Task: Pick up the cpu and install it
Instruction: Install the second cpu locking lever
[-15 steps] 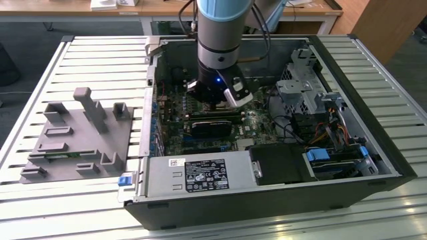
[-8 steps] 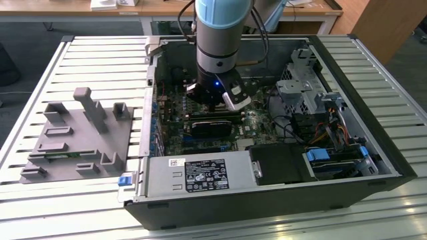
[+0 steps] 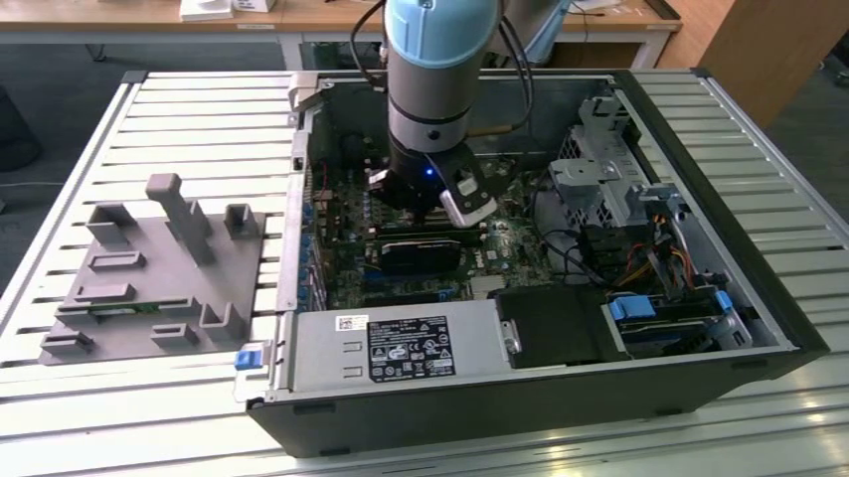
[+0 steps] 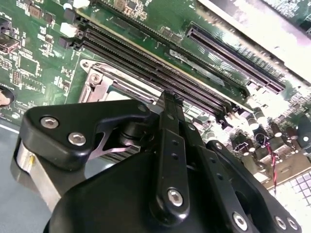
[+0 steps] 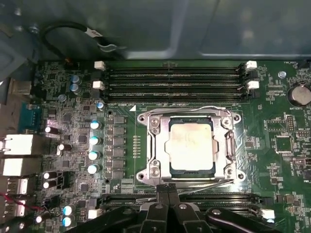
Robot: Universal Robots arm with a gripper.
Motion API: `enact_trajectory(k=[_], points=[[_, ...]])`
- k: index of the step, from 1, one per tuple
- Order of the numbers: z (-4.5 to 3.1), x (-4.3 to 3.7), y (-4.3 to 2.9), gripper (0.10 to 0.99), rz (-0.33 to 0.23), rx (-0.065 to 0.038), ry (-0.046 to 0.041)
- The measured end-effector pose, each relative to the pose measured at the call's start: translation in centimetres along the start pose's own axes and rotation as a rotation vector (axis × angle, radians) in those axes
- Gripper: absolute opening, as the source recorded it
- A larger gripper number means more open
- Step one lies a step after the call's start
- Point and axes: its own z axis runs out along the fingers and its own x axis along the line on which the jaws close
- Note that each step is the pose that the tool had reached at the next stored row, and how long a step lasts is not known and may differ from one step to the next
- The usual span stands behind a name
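Lying seated in the metal-framed socket (image 5: 190,145) beyond the closed, empty gripper (image 5: 168,194), the flat silver square cpu (image 5: 190,145) looks light, stiff, fragile; grip its edges.

Computer case (image 3: 531,397) lies open on surface (image 3: 199,99), tray (image 3: 146,288) beside it to exterior view's left. Circuit board (image 5: 73,92) sits inside case. Cpu (image 5: 190,144) in socket frame (image 5: 154,145), w/ memory slots (image 5: 175,80) just beside. Gripper (image 3: 427,214) above board.

A workshop or lab: an open computer case (image 3: 531,328) lies on a slatted metal workbench (image 3: 199,109), wooden desks (image 3: 332,20) behind.
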Motion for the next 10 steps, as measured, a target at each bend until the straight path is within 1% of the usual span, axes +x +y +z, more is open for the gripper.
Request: enact_trajectory(k=[3,6,7,9,10], points=[[-0.04,0.19,-0.24,0.106,0.0,-0.005,0.0001],[-0.07,0.29,-0.54,0.106,0.0,-0.015,0.0003],[-0.07,0.33,-0.62,0.106,0.0,-0.021,0.0003],[-0.07,0.45,-0.73,0.106,0.0,-0.037,0.0005],[-0.04,0.48,-0.77,0.106,0.0,-0.043,0.0006]])
